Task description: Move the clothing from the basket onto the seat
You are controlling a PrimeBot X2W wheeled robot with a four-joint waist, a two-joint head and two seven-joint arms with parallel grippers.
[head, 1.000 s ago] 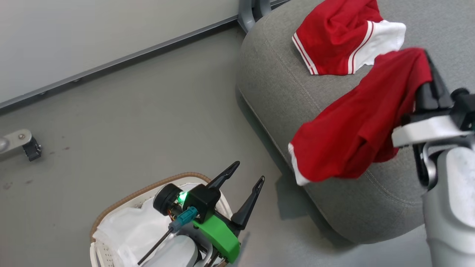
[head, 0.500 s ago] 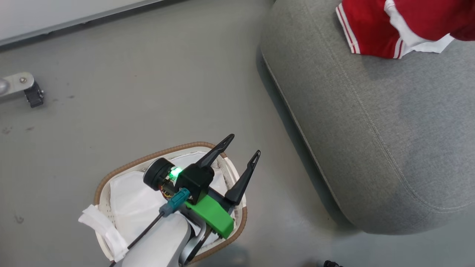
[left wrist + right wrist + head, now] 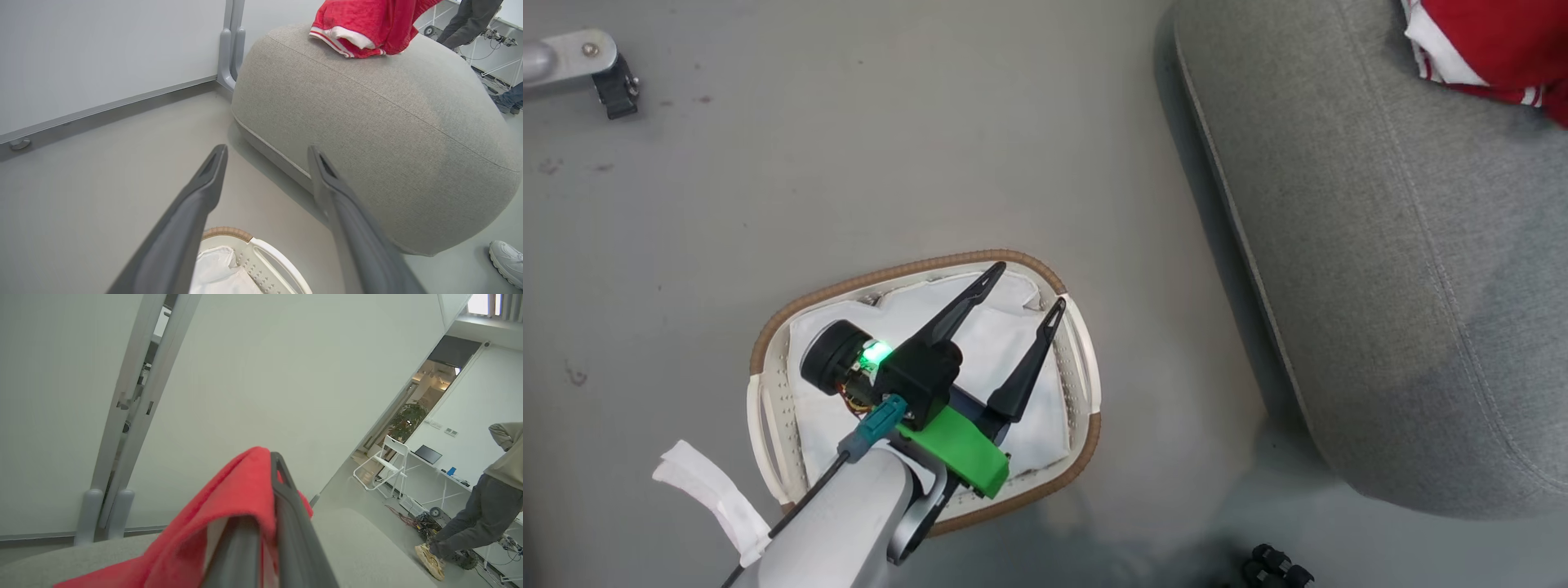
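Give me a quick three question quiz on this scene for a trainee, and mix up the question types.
1. True or false: the left gripper is open over the basket.
2. What does the right gripper pinch? A) basket B) clothing C) nothing
3. Fill in: in the head view, clothing lies on the ___.
Key: 1 true; 2 B; 3 seat.

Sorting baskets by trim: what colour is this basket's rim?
Brown woven; basket rim shows best in head view.
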